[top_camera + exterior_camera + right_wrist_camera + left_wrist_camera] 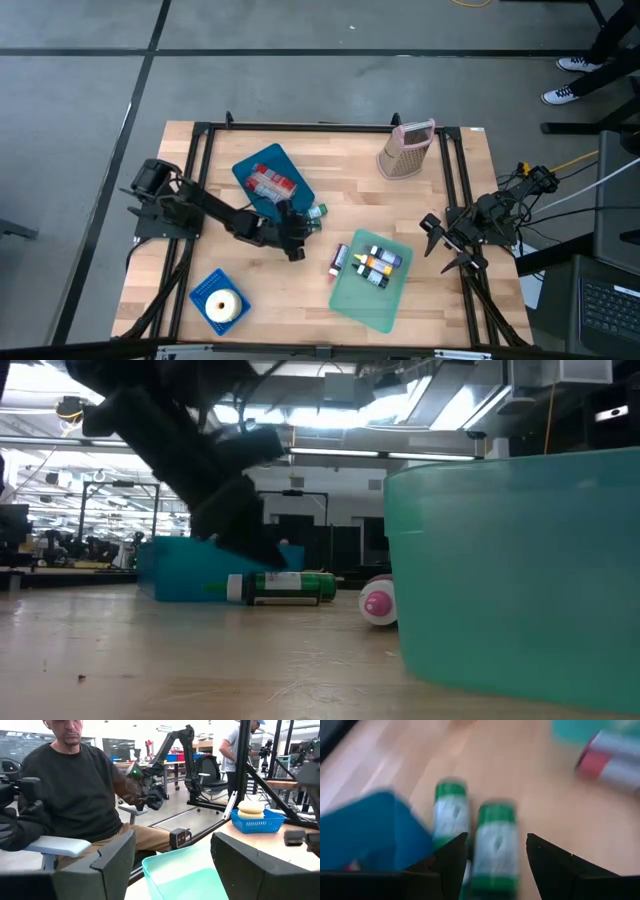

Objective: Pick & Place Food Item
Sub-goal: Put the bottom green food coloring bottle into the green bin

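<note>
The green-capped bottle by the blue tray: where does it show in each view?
High view: green-capped bottle beside the blue tray.
Low view: lying centre, before that tray.
Left wrist view: between the left hand's fingers.
Right wrist view: absent.
Shared landmark: the blue tray.

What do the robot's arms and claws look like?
Both arms are black and made of jointed segments. The left gripper has two dark, wedge-shaped fingers. The right gripper has the same black, angular fingers, and black cables trail from its arm.
</note>
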You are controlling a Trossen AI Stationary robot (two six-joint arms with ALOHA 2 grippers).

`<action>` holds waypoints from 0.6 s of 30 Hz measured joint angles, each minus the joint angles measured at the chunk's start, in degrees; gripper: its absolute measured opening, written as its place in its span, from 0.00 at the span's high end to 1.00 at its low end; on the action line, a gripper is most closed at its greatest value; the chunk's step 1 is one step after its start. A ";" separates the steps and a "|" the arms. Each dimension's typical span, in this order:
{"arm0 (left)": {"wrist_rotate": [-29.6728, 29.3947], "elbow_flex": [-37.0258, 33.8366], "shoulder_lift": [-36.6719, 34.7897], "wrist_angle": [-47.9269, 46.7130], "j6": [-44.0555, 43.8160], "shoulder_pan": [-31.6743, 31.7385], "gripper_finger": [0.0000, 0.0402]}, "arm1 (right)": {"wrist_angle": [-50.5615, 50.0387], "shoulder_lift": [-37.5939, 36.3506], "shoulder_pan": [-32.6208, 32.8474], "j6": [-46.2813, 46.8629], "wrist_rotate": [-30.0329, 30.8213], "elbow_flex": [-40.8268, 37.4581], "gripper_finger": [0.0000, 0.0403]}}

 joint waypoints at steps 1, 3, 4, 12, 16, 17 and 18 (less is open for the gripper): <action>0.08 0.00 0.02 -1.66 -0.56 0.26 0.51 | 0.00 0.01 0.02 -0.37 -0.02 0.00 0.37; 0.80 -0.01 0.04 -3.25 -1.39 0.67 0.51 | 0.00 0.01 0.02 -0.93 -0.02 0.00 0.37; 1.33 0.03 0.04 -3.59 -1.64 0.88 0.51 | 0.00 -0.01 0.02 -0.93 -0.02 0.00 0.37; 5.42 0.04 0.18 -3.35 -3.12 1.65 0.51 | 0.00 0.01 0.02 -0.65 -0.02 0.00 0.37; 5.67 0.30 1.63 -2.86 -3.91 1.29 0.51 | 0.02 0.01 0.02 -0.74 -0.03 0.00 0.37; 5.86 0.31 2.29 -2.63 -4.28 1.18 0.51 | 0.01 0.00 0.00 -0.73 -0.02 0.00 0.37; 5.94 0.33 2.88 -2.51 -4.45 1.14 0.51 | 0.01 0.00 0.01 -0.73 -0.04 0.00 0.37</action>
